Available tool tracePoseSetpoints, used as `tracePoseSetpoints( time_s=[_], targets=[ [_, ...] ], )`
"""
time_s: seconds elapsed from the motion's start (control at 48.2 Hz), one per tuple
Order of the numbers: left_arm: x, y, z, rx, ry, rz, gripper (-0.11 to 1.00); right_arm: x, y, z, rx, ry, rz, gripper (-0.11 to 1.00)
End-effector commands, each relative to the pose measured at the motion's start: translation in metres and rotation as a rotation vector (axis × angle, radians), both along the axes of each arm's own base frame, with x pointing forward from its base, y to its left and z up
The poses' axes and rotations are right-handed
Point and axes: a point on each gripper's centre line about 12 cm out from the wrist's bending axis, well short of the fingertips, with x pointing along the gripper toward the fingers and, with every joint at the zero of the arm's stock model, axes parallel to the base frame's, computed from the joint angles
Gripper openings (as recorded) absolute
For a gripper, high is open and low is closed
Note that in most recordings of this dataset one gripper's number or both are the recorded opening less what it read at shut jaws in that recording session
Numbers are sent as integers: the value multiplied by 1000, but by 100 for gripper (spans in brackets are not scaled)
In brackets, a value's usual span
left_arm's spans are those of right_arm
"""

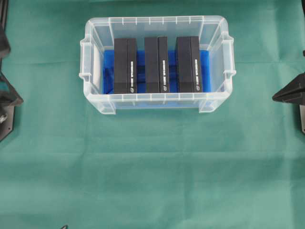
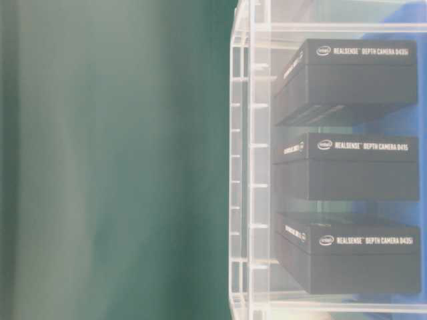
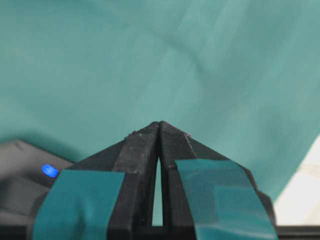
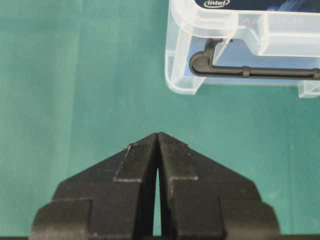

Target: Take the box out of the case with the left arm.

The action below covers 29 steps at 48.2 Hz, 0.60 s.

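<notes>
You are at the approach step: nothing has been grasped yet. The case (image 1: 157, 64) stands on the green-covered worktop (image 1: 152, 167) near its far edge in the overhead view, and three black boxes stand on edge inside it, side by side on the blue lining (image 1: 206, 71). The left box (image 1: 125, 66), the middle box (image 1: 156, 64) and the right box (image 1: 188, 64) are apart from one another, with narrow gaps between them. The left hand (image 3: 160, 131) sits at the left edge of the worktop, well apart from the case; its fingers meet at the tips and it holds nothing, with only green cloth ahead of it. The right hand (image 4: 158, 141) is likewise closed and empty, near the right end of the case. For the next move, spread the left hand's fingers wide, carry it over the case, and lower it so the fingers straddle one box, most likely the left box as the nearest. Keep the fingers clear of the case rim and the neighbouring box.
</notes>
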Motion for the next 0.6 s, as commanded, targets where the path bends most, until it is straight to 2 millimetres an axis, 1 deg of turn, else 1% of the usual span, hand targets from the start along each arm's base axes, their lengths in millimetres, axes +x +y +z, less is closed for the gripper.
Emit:
tracePoseSetpoints(
  time_s=[0.0, 0.021, 0.104, 0.311, 0.394, 0.581],
  targets=[
    [3, 4, 8, -55, -17, 147, 1, 3, 0, 10, 2, -18, -2, 2],
    [2, 5, 8, -87, -12, 214, 1, 3, 0, 9, 2, -17, -4, 2],
    [-1, 5, 6, -159, 14, 382, 1, 3, 0, 8, 1, -8, -2, 2],
    [-10, 6, 2, -267, 95, 688, 1, 1, 0, 6, 1, 18, -2, 2],
    [-12, 6, 1, -282, 110, 742, 1, 1, 0, 7, 1, 21, -2, 2],
    [-12, 6, 0, -277, 119, 733, 1, 1, 0, 7, 1, 21, -4, 2]
  ],
)
